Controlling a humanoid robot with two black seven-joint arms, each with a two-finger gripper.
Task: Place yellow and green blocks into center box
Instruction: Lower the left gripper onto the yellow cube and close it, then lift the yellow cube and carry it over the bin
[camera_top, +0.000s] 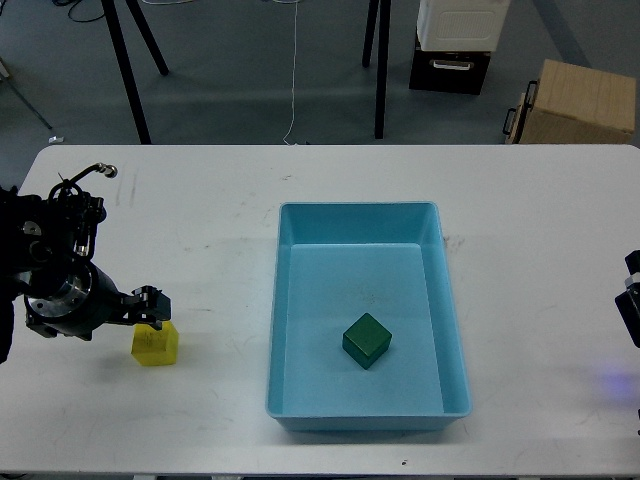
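Yellow block, green block, blue tray.

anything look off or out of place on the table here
Nothing looks damaged or spilled. The yellow block sits on the table outside the blue tray, under the left gripper; the green block is already inside.

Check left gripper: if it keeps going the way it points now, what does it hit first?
Probably the yellow block. The left gripper points right and down, its tip right at the block's top edge. Whether it already touches is unclear from this view. The blue tray lies farther right.
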